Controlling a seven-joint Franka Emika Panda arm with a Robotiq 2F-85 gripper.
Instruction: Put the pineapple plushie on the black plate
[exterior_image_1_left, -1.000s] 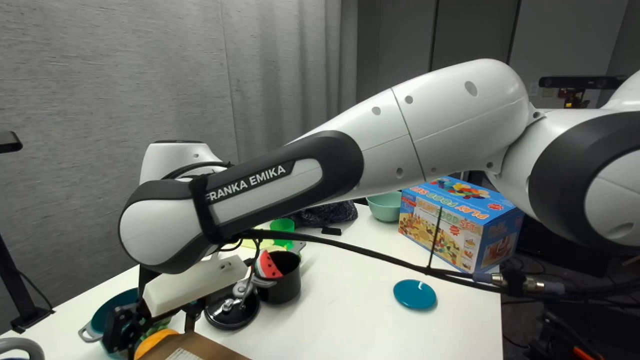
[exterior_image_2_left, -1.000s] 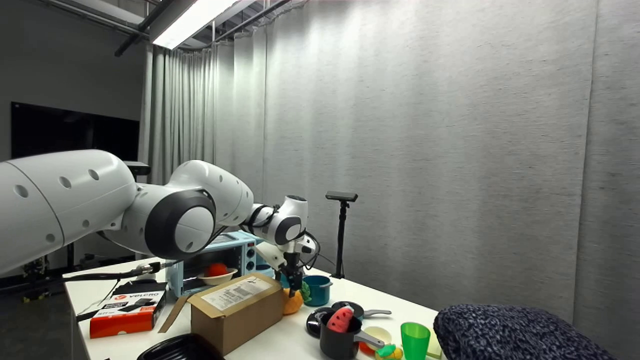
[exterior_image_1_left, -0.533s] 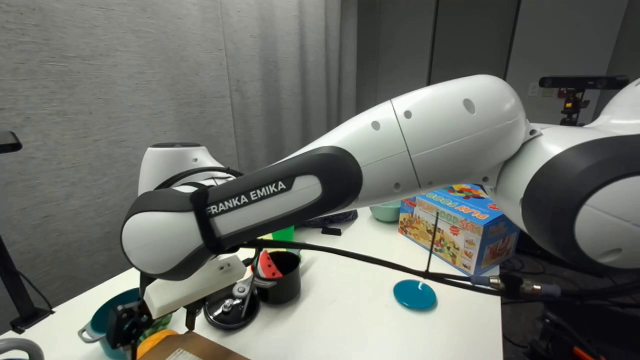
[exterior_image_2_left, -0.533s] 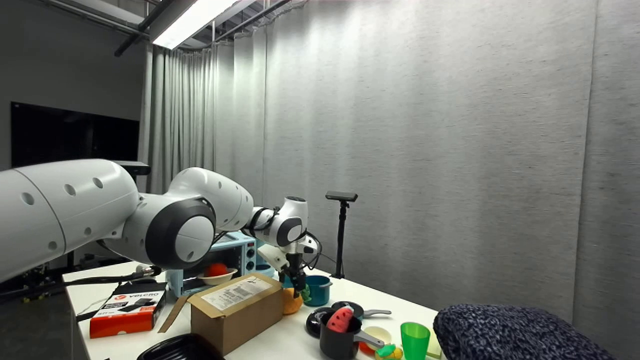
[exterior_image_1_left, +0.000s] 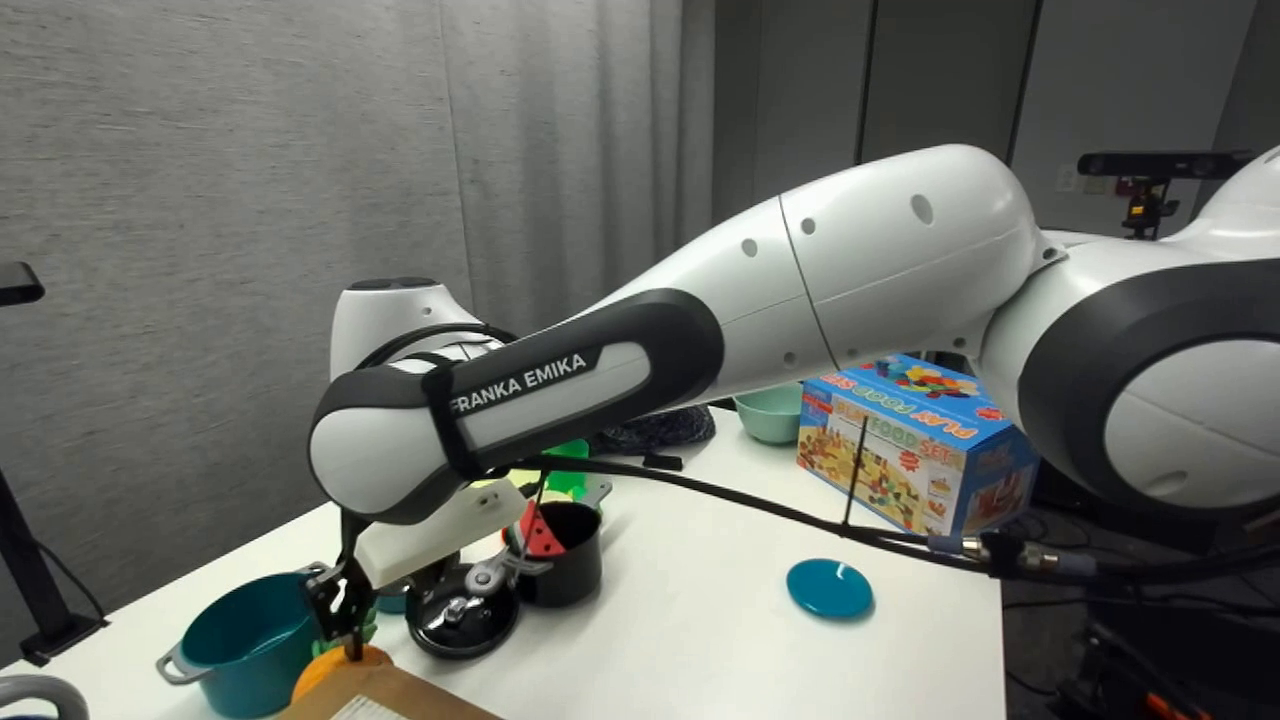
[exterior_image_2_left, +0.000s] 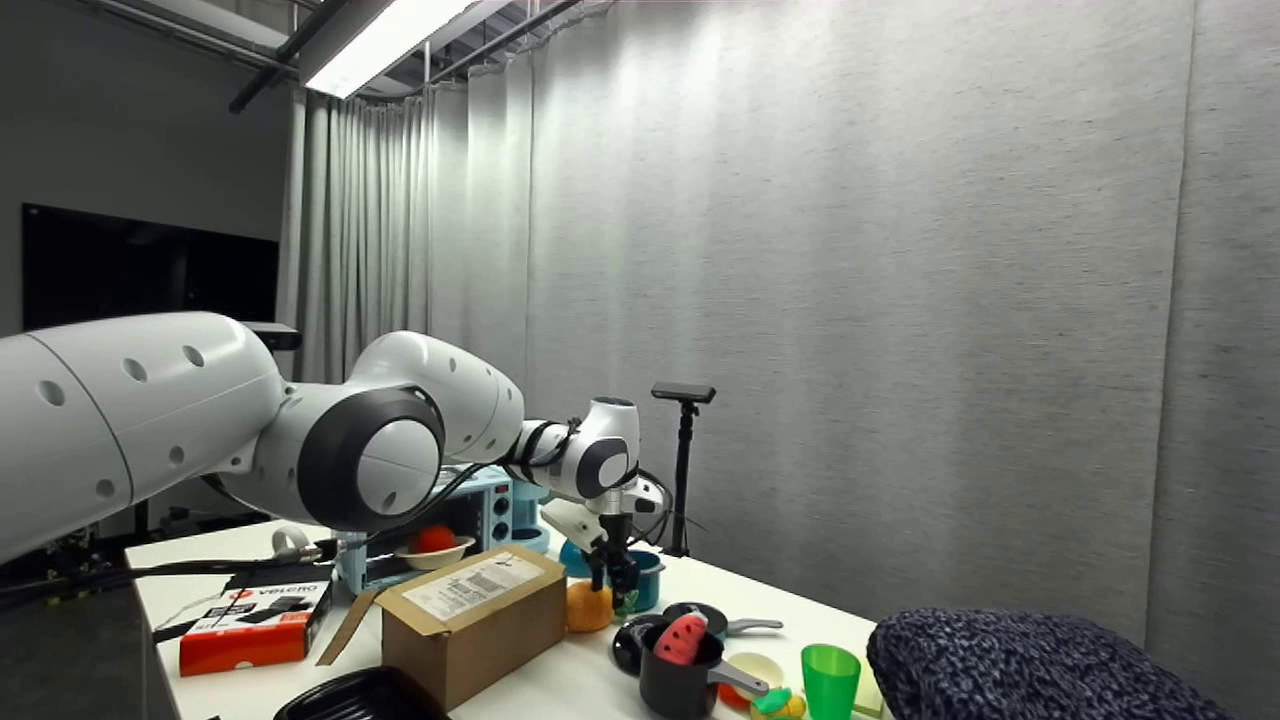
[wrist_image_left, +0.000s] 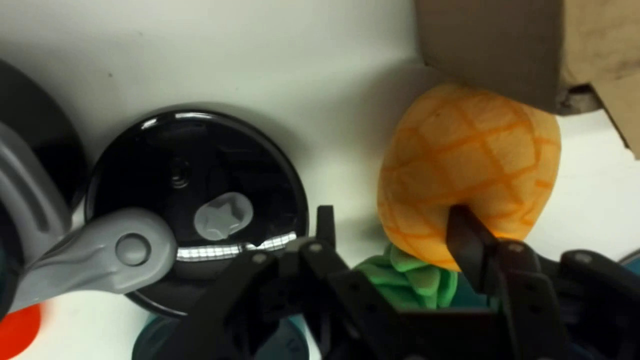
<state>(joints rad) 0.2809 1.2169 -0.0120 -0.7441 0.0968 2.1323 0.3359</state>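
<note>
Orange cross-hatched cloth rounds out the pineapple plushie (wrist_image_left: 465, 160), lying green-tufted on the white bench (wrist_image_left: 310, 55). The fingers (wrist_image_left: 472, 247) stand wide apart, gripping nothing, one overlapping the plushie. The arm (exterior_image_1_left: 700, 320) has shifted since earlier, uncovering more of the teal pot (exterior_image_1_left: 255, 670). A cardboard box (wrist_image_left: 490, 40) crowds the plushie; a grey handle (wrist_image_left: 102, 262) overlaps the glossy round black plate (wrist_image_left: 220, 160).

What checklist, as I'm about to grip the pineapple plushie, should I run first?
Jaws open: ok, standing apart.
Jaws either side of the pineapple plushie: not ok, one overlaps its orange body in the wrist view.
Jaws clear of the teal pot: cannot tell, they overlap it in both exterior views.
Plushie clear of the cardboard box: cannot tell, the box hides one edge.
Black plate bare: not ok, a grey knob sits on it.
</note>
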